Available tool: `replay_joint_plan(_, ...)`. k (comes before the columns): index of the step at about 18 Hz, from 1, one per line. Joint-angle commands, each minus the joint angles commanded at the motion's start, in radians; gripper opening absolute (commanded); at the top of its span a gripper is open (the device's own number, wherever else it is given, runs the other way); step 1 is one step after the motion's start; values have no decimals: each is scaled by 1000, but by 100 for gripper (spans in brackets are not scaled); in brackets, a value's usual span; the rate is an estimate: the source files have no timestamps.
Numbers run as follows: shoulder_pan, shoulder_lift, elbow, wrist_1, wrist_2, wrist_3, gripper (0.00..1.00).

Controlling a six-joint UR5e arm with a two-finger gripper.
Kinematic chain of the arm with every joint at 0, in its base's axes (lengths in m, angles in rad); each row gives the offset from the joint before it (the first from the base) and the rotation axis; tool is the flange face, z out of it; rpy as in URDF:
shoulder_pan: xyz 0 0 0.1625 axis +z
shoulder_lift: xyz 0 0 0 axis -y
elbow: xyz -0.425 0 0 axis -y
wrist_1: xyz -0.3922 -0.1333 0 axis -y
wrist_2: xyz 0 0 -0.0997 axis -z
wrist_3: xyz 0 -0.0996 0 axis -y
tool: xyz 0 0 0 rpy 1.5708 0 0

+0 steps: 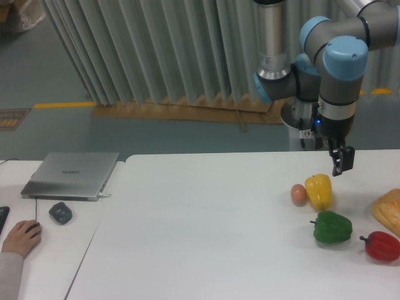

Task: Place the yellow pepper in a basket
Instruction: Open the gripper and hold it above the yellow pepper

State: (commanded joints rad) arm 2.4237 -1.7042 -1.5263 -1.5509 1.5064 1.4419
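Note:
The yellow pepper point(319, 190) stands on the white table point(206, 225) at the right, glossy and lobed. A small tan egg point(299, 194) lies close on its left. My gripper point(342, 162) hangs well above and to the right of the pepper, clear of it, with nothing seen in it. Its dark fingers overlap from this side, so their gap does not show. An orange-tan textured thing point(389, 211) sits at the right edge, cut off by the frame. I cannot tell whether it is the basket.
A green pepper point(332, 227) sits in front of the yellow one, with a red pepper point(381, 245) to its right. On the left desk are a closed laptop point(72, 174), a dark mouse-like object point(60, 212) and a person's hand point(20, 237).

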Motion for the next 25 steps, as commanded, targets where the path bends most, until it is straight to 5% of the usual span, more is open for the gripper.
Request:
replay_joint_plan(13, 14, 0, -32, 64, 12, -6, 100)
replay_joint_plan(16, 43, -15, -34, 139, 12, 17, 100)
replay_joint_plan(25, 124, -60, -29, 207, 9, 120, 100)
